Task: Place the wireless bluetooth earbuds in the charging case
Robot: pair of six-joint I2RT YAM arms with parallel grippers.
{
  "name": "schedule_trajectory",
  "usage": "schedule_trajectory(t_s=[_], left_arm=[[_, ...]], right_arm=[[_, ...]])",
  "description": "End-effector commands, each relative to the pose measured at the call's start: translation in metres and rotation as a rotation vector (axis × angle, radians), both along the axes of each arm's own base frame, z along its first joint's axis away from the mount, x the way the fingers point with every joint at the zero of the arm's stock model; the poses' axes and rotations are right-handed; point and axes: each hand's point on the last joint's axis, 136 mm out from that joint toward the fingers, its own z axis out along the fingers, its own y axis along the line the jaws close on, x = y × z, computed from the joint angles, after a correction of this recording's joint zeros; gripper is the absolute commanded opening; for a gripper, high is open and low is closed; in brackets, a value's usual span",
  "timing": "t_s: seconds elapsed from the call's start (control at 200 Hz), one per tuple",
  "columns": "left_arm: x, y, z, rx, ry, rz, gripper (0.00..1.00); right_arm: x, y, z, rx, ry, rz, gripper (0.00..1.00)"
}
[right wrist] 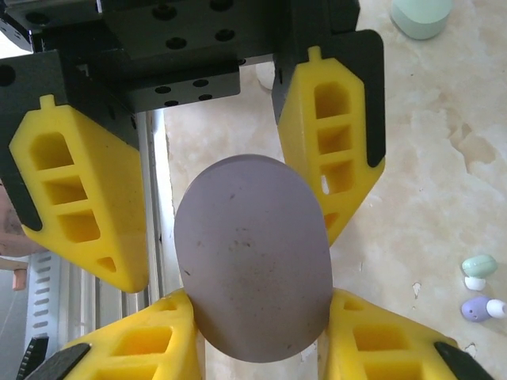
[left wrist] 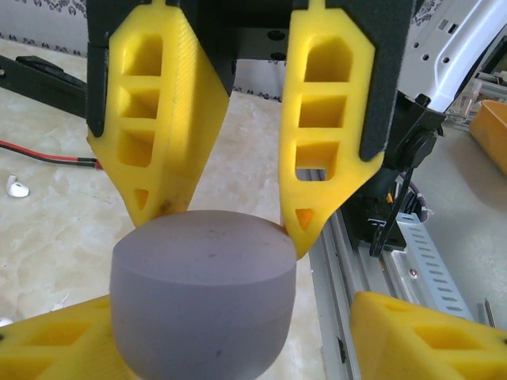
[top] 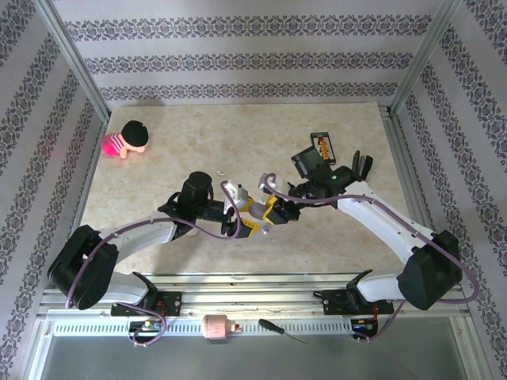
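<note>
The right claw (right wrist: 261,301) is clenched on the lavender case (right wrist: 252,253), over the surface (top: 238,134) near its middle. The left claw (left wrist: 230,305) straddles the same case from the opposite side, released: one finger touches it, the other stands just clear. A green bud (right wrist: 479,265) and a lavender bud (right wrist: 474,309) lie loose on the surface, well apart from a green case (right wrist: 420,16). They are probably toward the centre, though that is hard to place.
</note>
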Motion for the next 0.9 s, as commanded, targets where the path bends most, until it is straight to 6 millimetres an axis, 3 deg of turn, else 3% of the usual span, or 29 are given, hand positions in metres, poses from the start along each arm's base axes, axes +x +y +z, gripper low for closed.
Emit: schedule_trajectory(t_s=[0.0, 0.35, 0.894], left_arm=[[-0.0099, -0.0051, 0.0165, -0.026, -0.015, -0.052, 0.61], [-0.0098, -0.0066, 0.0173, -0.027, -0.011, -0.052, 0.44], [-0.0103, -0.0086, 0.0126, -0.013, 0.009, -0.058, 0.46]], right_arm=[[-0.0086, 0.0067, 0.009, 0.026, 0.007, 0.053, 0.29], [-0.0086, 0.0072, 0.0067, 0.012, 0.009, 0.055, 0.29], [-0.0071, 0.0059, 0.0008, -0.017, 0.016, 0.047, 0.28]])
